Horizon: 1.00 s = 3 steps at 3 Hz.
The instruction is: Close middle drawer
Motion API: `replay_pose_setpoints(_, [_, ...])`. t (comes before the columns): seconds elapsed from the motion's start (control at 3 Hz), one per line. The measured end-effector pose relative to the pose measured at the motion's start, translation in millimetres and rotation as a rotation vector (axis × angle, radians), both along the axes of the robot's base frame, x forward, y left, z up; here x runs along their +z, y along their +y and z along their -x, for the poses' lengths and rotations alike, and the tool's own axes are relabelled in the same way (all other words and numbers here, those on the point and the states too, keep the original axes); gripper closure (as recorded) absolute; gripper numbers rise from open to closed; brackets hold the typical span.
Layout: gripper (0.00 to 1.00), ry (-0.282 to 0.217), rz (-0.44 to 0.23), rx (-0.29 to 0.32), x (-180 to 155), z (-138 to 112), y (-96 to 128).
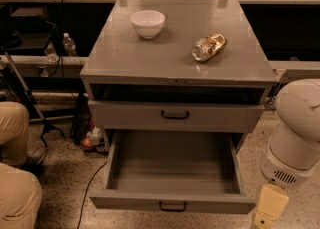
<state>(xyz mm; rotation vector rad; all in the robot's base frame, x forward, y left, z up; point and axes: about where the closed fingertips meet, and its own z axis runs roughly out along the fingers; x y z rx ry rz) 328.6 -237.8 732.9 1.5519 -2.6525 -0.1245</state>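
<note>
Clearly, the wide grey metal middle drawer stands pulled out below the flat grey tabletop's front edge. The cream gripper hangs low, beyond the front right corner; I cannot tell whether it is open or closed.
</note>
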Motion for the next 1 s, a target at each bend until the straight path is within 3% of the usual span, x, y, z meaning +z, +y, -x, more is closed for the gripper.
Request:
replay_pose_setpoints(0.67, [0.00,0.024,-0.003,-0.005,-14,1,-2])
replay_pose_setpoints(1.0, [0.00,0.090,-0.027,-0.045,-67,6,-9])
